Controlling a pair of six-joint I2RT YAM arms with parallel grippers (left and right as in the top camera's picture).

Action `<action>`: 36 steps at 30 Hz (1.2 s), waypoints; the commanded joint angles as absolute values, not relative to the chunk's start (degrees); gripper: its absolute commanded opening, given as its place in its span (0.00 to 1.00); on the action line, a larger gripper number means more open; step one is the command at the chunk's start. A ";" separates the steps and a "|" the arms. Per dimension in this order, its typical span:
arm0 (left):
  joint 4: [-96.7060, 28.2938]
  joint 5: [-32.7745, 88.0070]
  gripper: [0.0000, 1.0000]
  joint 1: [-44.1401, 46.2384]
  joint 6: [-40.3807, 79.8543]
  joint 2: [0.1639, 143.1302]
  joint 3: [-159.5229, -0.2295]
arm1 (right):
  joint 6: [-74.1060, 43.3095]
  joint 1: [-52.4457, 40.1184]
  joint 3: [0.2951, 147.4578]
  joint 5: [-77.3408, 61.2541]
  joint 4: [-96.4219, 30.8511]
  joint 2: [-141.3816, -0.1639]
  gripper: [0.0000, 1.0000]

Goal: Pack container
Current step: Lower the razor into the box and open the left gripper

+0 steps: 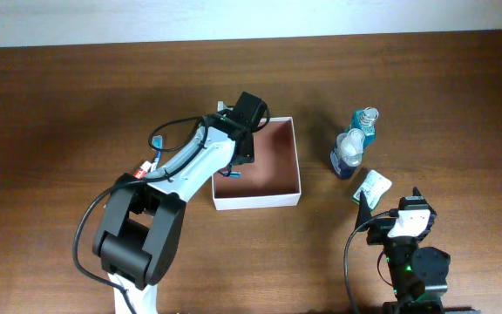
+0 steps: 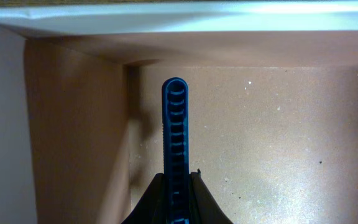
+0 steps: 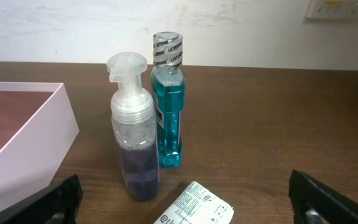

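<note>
While left claw point(image 2: 178, 190) clenches blue ridged stick point(image 2: 174, 124) low inside box point(image 1: 284, 197), mid-table, near corner: tilted release could leave stick leaning on wall. Right claw point(image 1: 392, 208) spread wide, empty. Pump bottle point(image 3: 132, 130), teal bottle point(image 3: 168, 106) just beside each other; grabbing one may topple other. Packet point(image 3: 194, 206) lies before them.

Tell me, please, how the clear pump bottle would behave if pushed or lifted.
The pump bottle stands tall on a narrow base, so a high push would probably tip it, perhaps against the teal bottle beside it. Its smooth wall may be slippery. Partly filled, it is likely light.
</note>
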State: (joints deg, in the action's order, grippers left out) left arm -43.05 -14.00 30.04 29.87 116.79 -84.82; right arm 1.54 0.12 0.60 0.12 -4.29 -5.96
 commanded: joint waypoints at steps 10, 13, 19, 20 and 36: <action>-42.92 -14.87 0.03 30.22 30.61 117.32 -85.10 | 1.69 0.08 0.32 0.64 -4.69 -5.93 0.98; -43.07 -14.87 0.09 30.22 30.59 117.32 -85.10 | 1.69 0.08 0.32 0.64 -4.69 -5.93 0.99; -43.20 -14.90 0.11 30.22 30.59 117.32 -85.10 | 1.69 0.08 0.32 0.62 -4.69 -5.93 0.98; -43.20 -15.07 0.11 30.22 30.57 117.32 -85.10 | 1.69 0.08 0.32 0.64 -4.69 -5.93 0.98; -44.64 -16.78 0.18 30.22 30.59 117.32 -85.10 | 1.69 0.08 0.32 0.64 -4.69 -5.93 0.98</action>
